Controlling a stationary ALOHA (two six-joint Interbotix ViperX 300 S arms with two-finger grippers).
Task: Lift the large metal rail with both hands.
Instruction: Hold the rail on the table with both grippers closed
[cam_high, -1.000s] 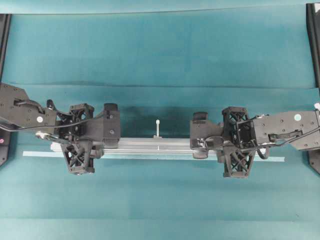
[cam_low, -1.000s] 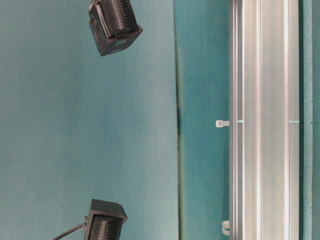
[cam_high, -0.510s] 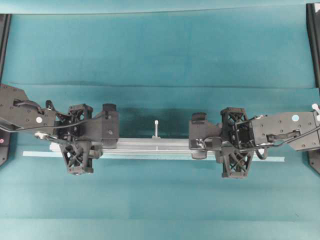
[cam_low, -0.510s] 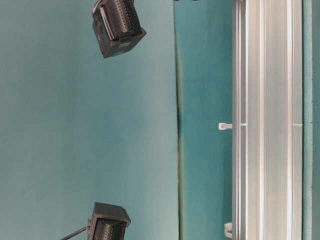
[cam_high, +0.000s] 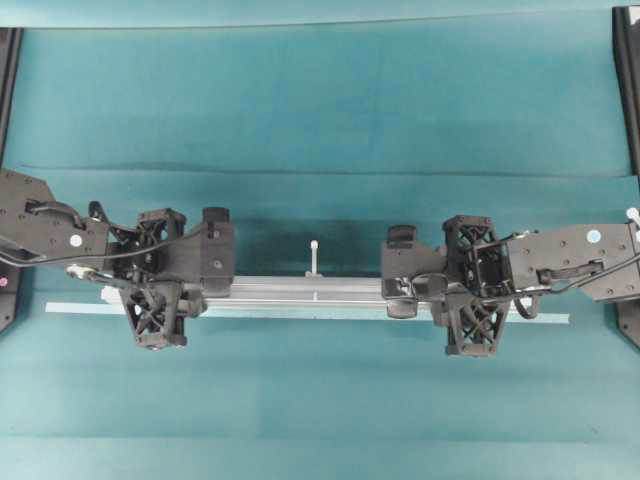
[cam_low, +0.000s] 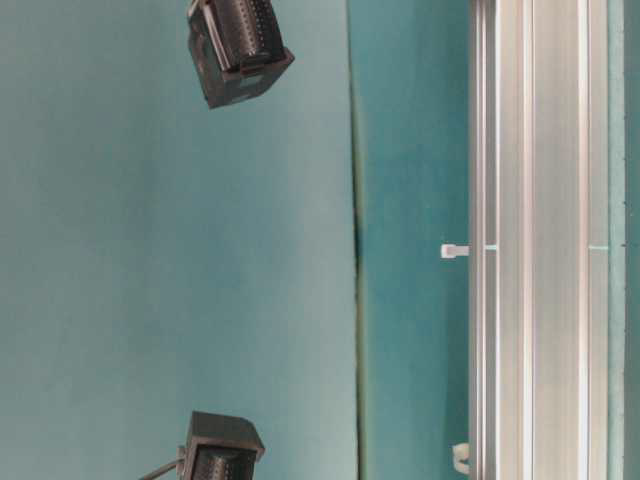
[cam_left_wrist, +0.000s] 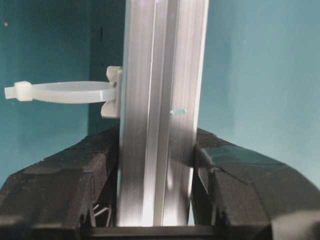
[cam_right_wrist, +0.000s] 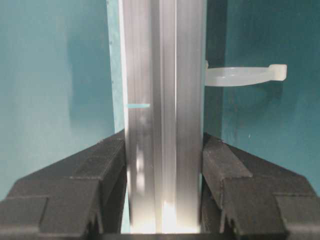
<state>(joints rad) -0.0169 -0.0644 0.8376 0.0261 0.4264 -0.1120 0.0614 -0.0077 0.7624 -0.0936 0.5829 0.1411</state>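
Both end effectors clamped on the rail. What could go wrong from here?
1. The rail is long and each end effector, left and right, clamps it inboard of its ends. If one arm rises faster, the rail may tilt and twist in the pads.
2. The fingers press smooth aluminium faces, so it might slip under load.
3. The whitish peg juts out between the grippers, clear of both; only a long slide could catch it.

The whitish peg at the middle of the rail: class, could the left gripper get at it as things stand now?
Probably not. The left gripper is shut on the large metal rail, as is the right gripper. The middle peg stands clear between them, but reaching it would mean letting go.
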